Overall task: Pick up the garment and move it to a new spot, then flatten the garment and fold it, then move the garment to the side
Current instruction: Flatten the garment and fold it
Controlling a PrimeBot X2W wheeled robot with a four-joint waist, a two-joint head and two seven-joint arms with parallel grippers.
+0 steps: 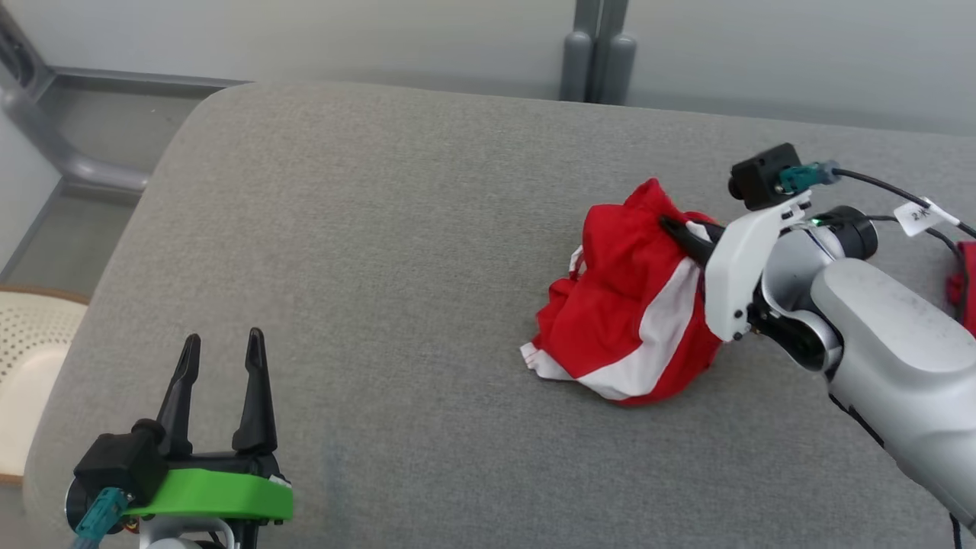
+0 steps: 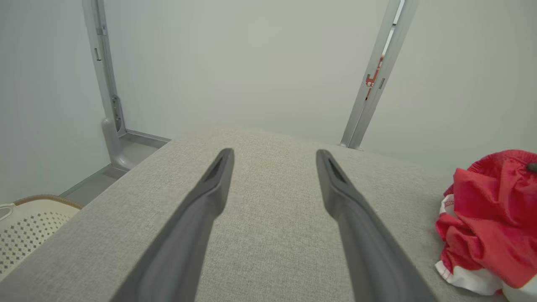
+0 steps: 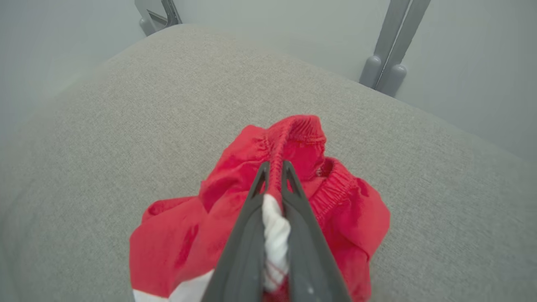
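Note:
The garment (image 1: 629, 305) is a crumpled red piece with white stripes and an elastic waistband, heaped on the right half of the grey cushioned surface (image 1: 396, 252). My right gripper (image 1: 675, 227) comes in from the right and is shut on a fold of the garment near its top. In the right wrist view its two fingers pinch red and white cloth, the right gripper (image 3: 275, 167) sitting just below the waistband of the garment (image 3: 302, 134). At the lower left, my left gripper (image 1: 223, 345) stands open and holds nothing. The left wrist view shows the left gripper (image 2: 275, 155) spread wide, with the garment (image 2: 491, 218) at the right edge.
A cream perforated basket (image 1: 27, 366) stands beside the surface's left edge. Grey metal posts (image 1: 598, 53) rise behind the far edge against a pale wall. Another red item (image 1: 962, 286) lies at the right border behind my right arm. Bare grey fabric spans the surface's middle and left.

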